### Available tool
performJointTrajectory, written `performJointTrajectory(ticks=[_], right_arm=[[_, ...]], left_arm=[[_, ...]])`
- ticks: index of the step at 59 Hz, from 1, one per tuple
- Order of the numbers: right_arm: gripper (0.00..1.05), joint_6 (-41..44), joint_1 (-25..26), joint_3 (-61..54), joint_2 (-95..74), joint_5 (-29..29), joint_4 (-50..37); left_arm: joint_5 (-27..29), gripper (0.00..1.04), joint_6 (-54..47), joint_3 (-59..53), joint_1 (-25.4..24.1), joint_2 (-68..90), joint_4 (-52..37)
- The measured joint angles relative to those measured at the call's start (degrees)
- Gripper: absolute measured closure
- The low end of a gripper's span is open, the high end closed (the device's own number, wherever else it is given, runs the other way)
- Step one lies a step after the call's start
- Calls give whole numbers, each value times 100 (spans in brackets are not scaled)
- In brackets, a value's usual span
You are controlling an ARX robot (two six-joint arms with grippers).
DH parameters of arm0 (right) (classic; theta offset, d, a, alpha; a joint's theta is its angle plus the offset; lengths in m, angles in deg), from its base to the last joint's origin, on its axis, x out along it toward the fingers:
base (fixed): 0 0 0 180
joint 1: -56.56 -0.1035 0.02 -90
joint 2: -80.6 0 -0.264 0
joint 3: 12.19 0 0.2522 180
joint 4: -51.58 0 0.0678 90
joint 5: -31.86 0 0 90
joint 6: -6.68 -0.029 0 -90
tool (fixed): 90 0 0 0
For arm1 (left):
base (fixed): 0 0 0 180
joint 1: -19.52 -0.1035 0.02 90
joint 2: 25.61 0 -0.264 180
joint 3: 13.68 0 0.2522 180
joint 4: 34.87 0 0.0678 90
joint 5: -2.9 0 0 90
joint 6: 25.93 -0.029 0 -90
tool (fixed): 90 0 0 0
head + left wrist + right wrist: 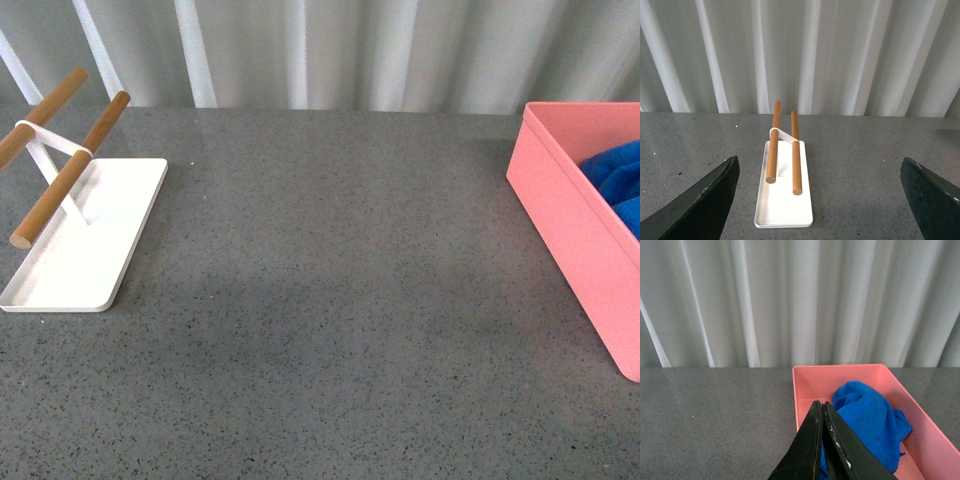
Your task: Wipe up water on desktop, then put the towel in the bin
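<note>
While binned, towel (867,415) behind right claw (821,410)

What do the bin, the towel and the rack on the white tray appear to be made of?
The bin looks like smooth moulded plastic, salmon pink with an even matte sheen and straight thin walls. The towel inside it seems to be microfibre cloth: bright blue, fuzzy, crumpled in soft folds. The rack's bars look like wood, tan and round; the white tray could be painted metal or plastic.

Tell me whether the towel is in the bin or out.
In. The towel lies crumpled inside the bin, below its pink rim; the front view shows blue inside too. The right gripper is shut, empty.
</note>
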Motion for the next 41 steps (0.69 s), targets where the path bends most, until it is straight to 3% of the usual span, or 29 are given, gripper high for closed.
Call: performJointTrajectory(ticks=[31,36,41], right_arm=[[101,0,0,0,1139,0,1126],[101,-4,0,2,1930,0,2090],[101,-4,0,2,2107,-4,2124]], left_arm=[[0,7,2,0,0,0,0],[0,7,2,0,0,0,0],[-2,7,2,0,0,-2,0]])
